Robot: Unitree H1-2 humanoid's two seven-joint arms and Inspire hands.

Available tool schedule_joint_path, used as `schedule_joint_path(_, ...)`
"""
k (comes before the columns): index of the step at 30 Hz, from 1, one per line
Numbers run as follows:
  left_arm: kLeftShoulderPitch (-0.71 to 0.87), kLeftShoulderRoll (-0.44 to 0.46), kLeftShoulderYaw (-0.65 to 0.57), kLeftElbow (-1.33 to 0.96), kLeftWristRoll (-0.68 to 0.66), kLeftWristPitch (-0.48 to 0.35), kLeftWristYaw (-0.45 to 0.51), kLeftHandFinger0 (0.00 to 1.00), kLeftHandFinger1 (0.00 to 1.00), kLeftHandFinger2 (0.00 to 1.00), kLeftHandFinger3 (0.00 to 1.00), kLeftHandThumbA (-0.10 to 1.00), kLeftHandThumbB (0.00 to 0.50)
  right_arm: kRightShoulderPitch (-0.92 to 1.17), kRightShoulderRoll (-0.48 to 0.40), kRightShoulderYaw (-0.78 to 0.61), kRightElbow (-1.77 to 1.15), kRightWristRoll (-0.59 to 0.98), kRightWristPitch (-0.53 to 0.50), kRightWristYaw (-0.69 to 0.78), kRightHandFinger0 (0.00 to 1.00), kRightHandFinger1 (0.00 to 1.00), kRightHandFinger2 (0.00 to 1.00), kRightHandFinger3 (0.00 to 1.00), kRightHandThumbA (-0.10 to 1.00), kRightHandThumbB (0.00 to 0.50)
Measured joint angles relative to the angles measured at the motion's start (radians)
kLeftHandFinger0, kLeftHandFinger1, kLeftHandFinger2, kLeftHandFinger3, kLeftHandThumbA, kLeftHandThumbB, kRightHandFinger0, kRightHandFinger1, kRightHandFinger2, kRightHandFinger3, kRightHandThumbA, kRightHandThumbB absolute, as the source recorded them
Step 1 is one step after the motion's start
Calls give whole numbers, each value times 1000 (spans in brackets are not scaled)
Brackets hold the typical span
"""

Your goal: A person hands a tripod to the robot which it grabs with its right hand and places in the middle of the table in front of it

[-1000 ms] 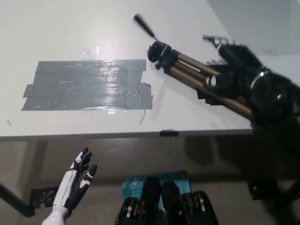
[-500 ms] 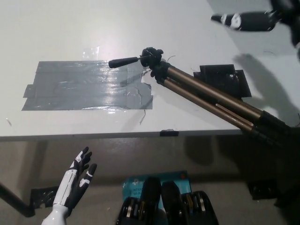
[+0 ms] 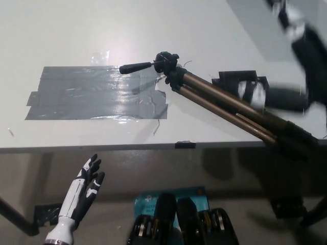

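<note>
Grey-taped white desk (image 3: 76, 30): bronze-legged tripod (image 3: 214, 91) overhangs edge. Black right hand (image 3: 255, 94) blurred, empty; should withdraw, leave tripod. White left hand (image 3: 84, 186) splayed, idle.

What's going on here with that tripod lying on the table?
A tripod lies on its side on the white table. Its handle reaches over a patch of gray tape, and its legs stick out past the table's front right corner. The robot's black right hand is a blur over the legs, open and empty. Its white left hand rests open below the table's front edge. No person shows.
</note>
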Motion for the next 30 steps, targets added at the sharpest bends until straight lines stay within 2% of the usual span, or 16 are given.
schedule_joint_path(2, -5, 1, 0, 4, 0, 0, 0, 1000, 1000, 1000, 1000, 898, 225, 131, 45, 6, -70, 21, -5, -9, 1000, 1000, 1000, 1000, 890, 385)
schedule_joint_path(4, -6, 4, 0, 8, 0, 0, 0, 1000, 1000, 1000, 1000, 887, 230, 254, 89, 8, -89, 41, -19, -19, 1000, 1000, 1000, 1000, 916, 353)
schedule_joint_path(8, -1, 9, 0, 23, 0, -1, 0, 1000, 1000, 1000, 1000, 895, 253, 427, 144, 7, 17, 58, -81, -49, 1000, 1000, 1000, 1000, 896, 277)
schedule_joint_path(9, 2, 9, -1, 26, 0, -1, 0, 1000, 1000, 1000, 1000, 895, 255, 454, 151, 7, 58, 58, -96, -58, 1000, 1000, 1000, 1000, 889, 277)
schedule_joint_path(10, 5, 9, -2, 27, 0, -1, 0, 1000, 1000, 1000, 1000, 887, 261, 467, 154, 6, 94, 58, -109, -63, 1000, 1000, 1000, 1000, 865, 261)
schedule_joint_path(14, 25, 8, -5, 29, -1, -1, 0, 1000, 1000, 1000, 1000, 874, 260, 492, 167, 4, 303, 54, -179, -98, 1000, 1000, 1000, 1000, 856, 274)
schedule_joint_path(18, 46, 8, -6, 29, -2, -2, 0, 1000, 1000, 1000, 1000, 859, 274, 482, 177, 4, 484, 55, -231, -124, 1000, 1000, 1000, 1000, 800, 250)
schedule_joint_path(21, 58, 8, -7, 27, -2, -1, 0, 1000, 1000, 1000, 1000, 893, 283, 478, 179, 5, 595, 59, -276, -137, 1000, 1000, 1000, 1000, 791, 244)
schedule_joint_path(25, 75, 8, -14, 9, 1, -1, 0, 1000, 1000, 1000, 1000, 867, 261, 473, 178, 5, 657, 68, -320, -144, 1000, 1000, 1000, 1000, 759, 231)
schedule_joint_path(30, 82, 8, -23, -8, 1, -1, 0, 1000, 1000, 1000, 1000, 858, 266, 469, 178, 5, 659, 81, -349, -146, 1000, 1000, 1000, 1000, 763, 232)
